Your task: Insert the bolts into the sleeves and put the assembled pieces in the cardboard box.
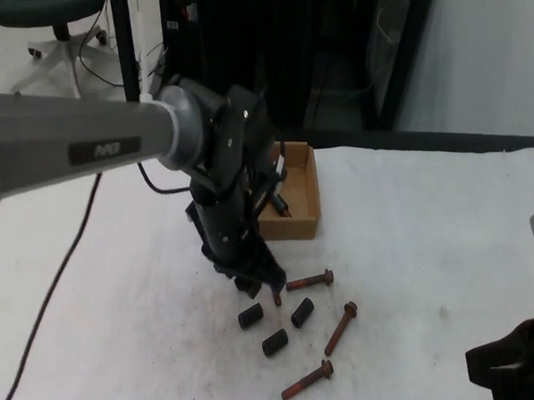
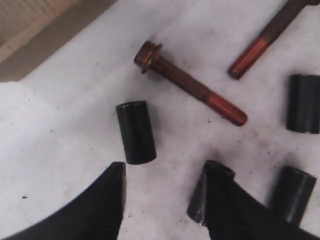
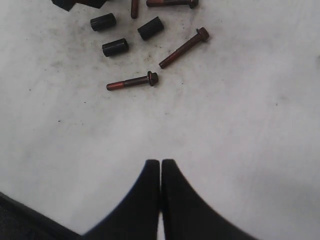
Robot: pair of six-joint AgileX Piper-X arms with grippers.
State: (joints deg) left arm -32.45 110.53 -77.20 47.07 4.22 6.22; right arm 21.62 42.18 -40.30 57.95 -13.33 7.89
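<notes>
The left claw (image 2: 166, 172) hangs low over the parts with its fingers (image 2: 102, 205) spread apart and nothing between them. Just ahead of the gap, nearer one finger than the other, a black sleeve (image 2: 136, 131) lies on its side. Its long axis runs roughly away from the claw, crosswise to the line the fingers would close along, so a short advance would likely allow a grip across its width. A second sleeve (image 2: 199, 197) lies right beside the other finger, partly hidden, and could get nudged. Beyond the first sleeve lies a bolt (image 2: 190, 82), its head end toward the cardboard box (image 1: 308, 180). In the high view the left arm is bent steeply down, wrist aimed at the bench (image 1: 427, 217) just in front of the box. The right claw (image 3: 160, 167) has its fingers pressed together and empty, well apart from the parts at the bench's near right. The left arm is plainly the nearer one.
</notes>
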